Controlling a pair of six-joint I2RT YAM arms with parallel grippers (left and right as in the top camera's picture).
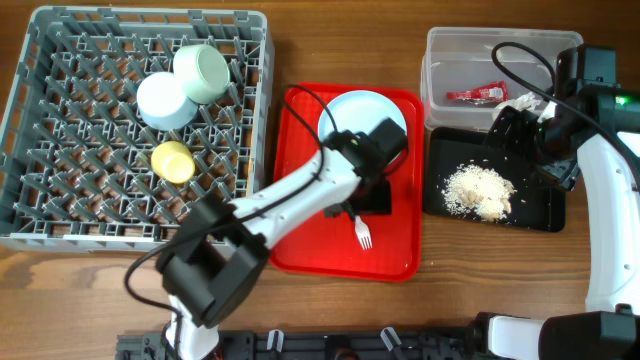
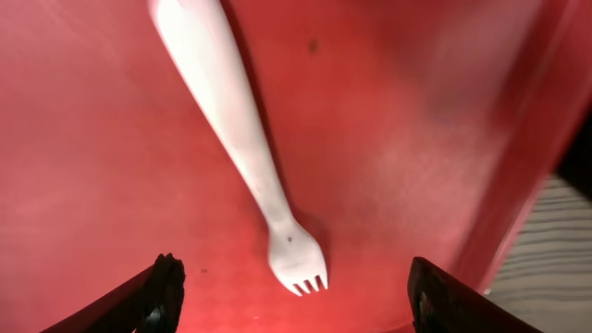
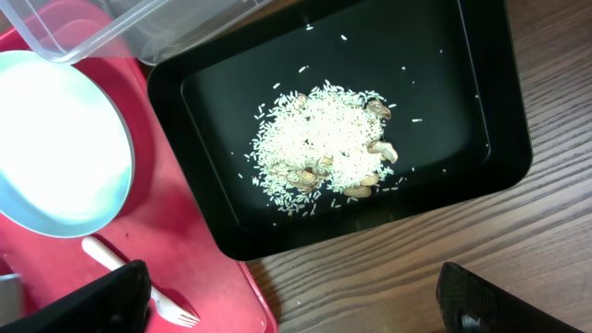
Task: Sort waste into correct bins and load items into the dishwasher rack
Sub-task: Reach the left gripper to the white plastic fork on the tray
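The white plastic fork (image 1: pixel 364 236) lies on the red tray (image 1: pixel 300 150). In the left wrist view the fork (image 2: pixel 242 148) points its tines toward my open left gripper (image 2: pixel 294 301), which hovers just above it (image 1: pixel 374 200). The pale blue plate (image 1: pixel 360 108) sits at the tray's back. The grey dishwasher rack (image 1: pixel 60 238) holds the mint-green bowl (image 1: pixel 202 72), light blue saucer (image 1: pixel 163 101) and yellow cup (image 1: pixel 173 161). The clear tub (image 1: pixel 440 60) holds the red wrapper (image 1: pixel 478 95) and white scrap (image 1: pixel 522 101). Food scraps (image 3: pixel 324 143) lie in the black tray (image 3: pixel 462 111). My right gripper (image 3: pixel 296 305) is open and empty above it. The wooden stick is out of view.
The left arm stretches diagonally across the red tray from the front. The right arm stands along the table's right edge. Bare wooden table (image 3: pixel 444 250) shows in front of the black tray and between the rack and the red tray.
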